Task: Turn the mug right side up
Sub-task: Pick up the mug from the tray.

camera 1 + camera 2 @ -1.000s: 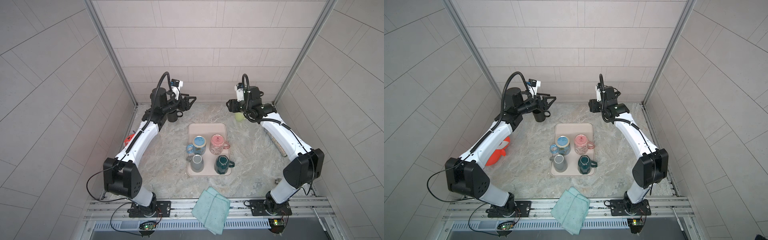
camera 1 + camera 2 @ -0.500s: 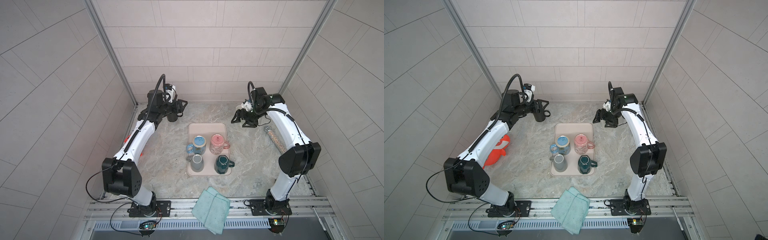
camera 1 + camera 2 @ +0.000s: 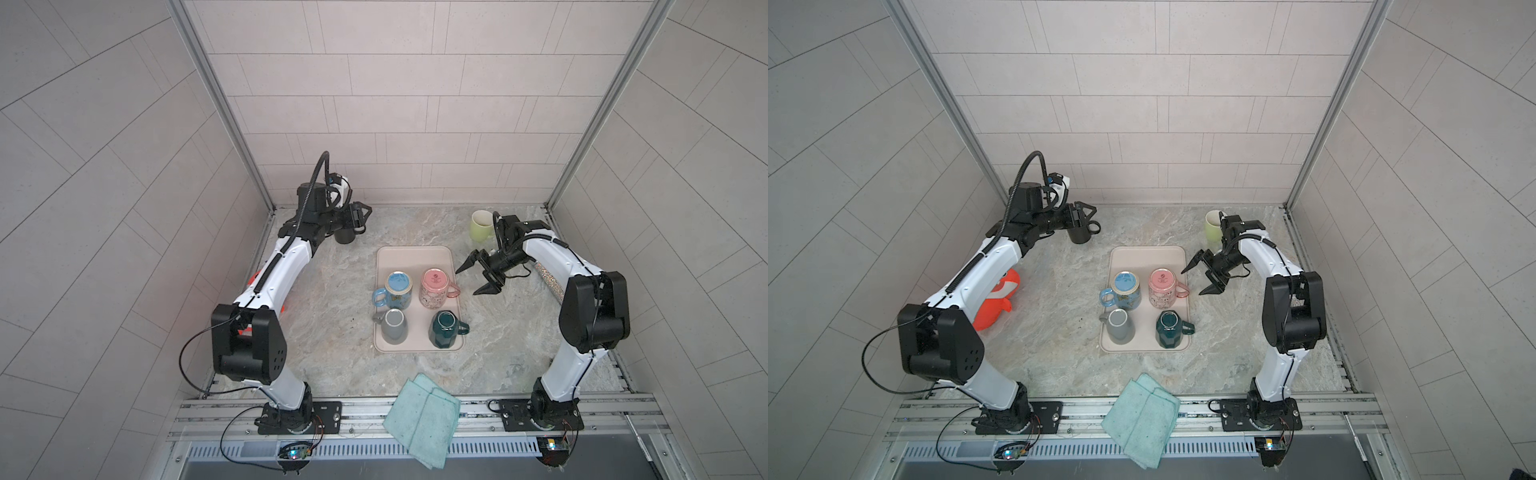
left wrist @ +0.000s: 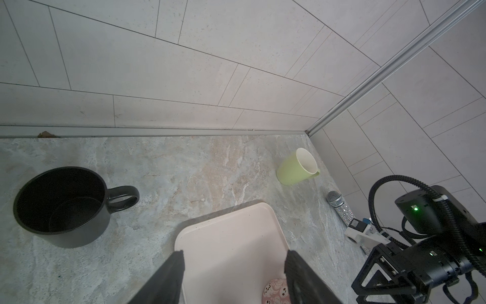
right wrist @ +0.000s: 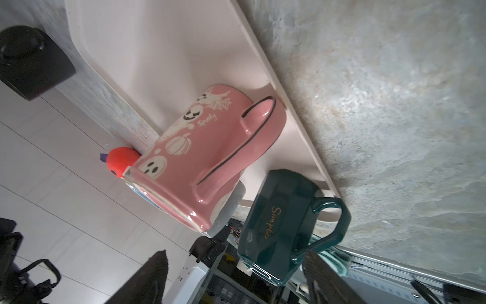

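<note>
The pink mug point(image 3: 434, 287) stands mouth-down on the beige tray point(image 3: 413, 255), handle toward the right gripper point(image 3: 466, 283), whose fingers are spread wide and empty just beside it; the left gripper point(image 4: 234, 275) is likewise parted, holding nothing. It looks like glazed ceramic, so probably rigid, weighty, slick and breakable; pinch across the body or handle. It reads "Spooky"; the neighbouring dark green mug point(image 5: 276, 218) reads "Simple".

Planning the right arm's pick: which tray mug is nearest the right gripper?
The pink mug: its handle points toward the open right gripper; the other three sit farther off.
</note>
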Robot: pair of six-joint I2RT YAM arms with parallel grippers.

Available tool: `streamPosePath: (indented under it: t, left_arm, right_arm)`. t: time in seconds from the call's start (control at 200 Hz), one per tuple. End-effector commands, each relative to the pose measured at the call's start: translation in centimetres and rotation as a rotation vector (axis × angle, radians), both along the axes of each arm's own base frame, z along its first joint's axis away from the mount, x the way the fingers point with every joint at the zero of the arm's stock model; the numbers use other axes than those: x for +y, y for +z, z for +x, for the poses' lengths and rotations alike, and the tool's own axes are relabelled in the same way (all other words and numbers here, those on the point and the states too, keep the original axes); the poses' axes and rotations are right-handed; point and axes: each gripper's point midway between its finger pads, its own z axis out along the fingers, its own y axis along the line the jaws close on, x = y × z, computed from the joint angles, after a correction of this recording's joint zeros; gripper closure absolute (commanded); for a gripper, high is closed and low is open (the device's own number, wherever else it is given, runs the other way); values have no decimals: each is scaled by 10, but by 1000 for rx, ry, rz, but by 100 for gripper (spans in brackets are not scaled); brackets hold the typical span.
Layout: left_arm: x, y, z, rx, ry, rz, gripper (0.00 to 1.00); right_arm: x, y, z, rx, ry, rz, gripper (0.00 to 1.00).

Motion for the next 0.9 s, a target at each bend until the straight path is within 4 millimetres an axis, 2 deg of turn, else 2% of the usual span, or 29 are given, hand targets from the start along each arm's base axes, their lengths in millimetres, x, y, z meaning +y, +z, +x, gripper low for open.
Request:
streamPosePath:
  t: [0.0,0.195,0.37,0.495,0.891]
  left_arm:
    - [2,5,0,-2,-2,-22,33]
    - [2,-2,1,21,-1,-30,34]
    - [4,-3,1,28,-1,-32,33]
    - [4,-5,2,34,1,-36,33]
    - [3,-10,4,46,-2,-46,33]
  right_arm:
    - [2,0,5,61,-80,29,19]
    - [5,-11,14,122,-118,48,23]
    - [4,-22,8,190,-130,38,26]
    - [5,-31,11,217,-139,30,26]
    - [22,-49,26,261,-158,33,27]
